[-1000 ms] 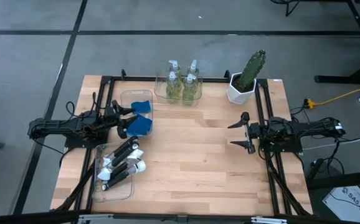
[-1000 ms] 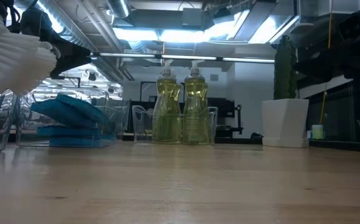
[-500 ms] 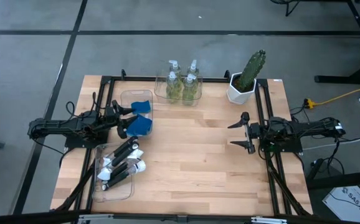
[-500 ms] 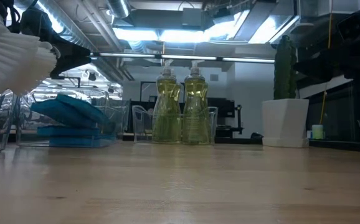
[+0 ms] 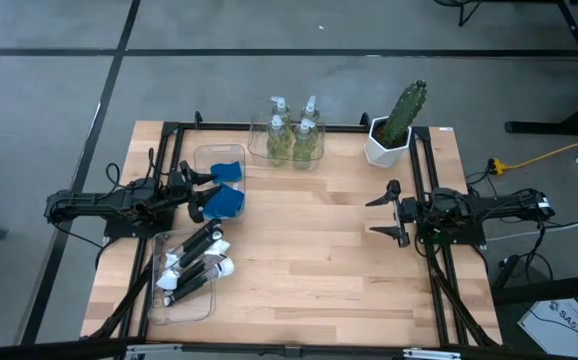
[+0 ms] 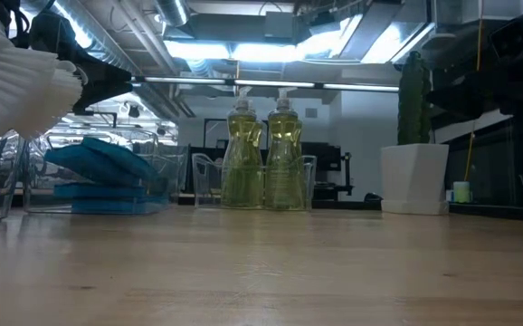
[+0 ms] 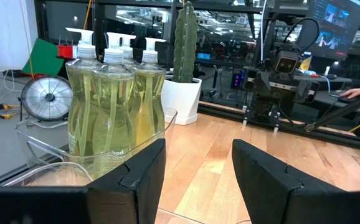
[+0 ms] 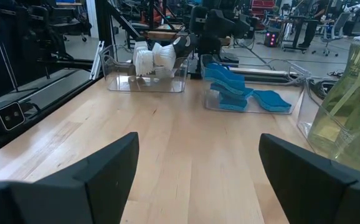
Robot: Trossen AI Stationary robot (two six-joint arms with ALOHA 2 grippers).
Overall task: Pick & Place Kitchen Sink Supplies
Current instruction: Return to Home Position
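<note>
Several clear pump bottles of yellow-green soap [image 5: 294,135] stand upright in a clear bin at the table's far edge. Blue sponges [image 5: 228,188] lie in a clear bin at the left, stacked in the right wrist view [image 8: 230,84]. Black-handled dish brushes with white heads [image 5: 197,262] lie in a third clear bin at the near left. My left gripper [image 5: 201,194] stands open beside the sponge bin, level, with nothing between its fingers [image 7: 198,155]. My right gripper [image 5: 384,213] waits open at the table's right side, with nothing between its fingers [image 8: 198,149].
A green cactus in a white pot [image 5: 394,125] stands at the far right corner. Black frame rails [image 5: 424,180] run along the table's left and right sides. Bare wooden tabletop [image 5: 309,250] lies between the two arms.
</note>
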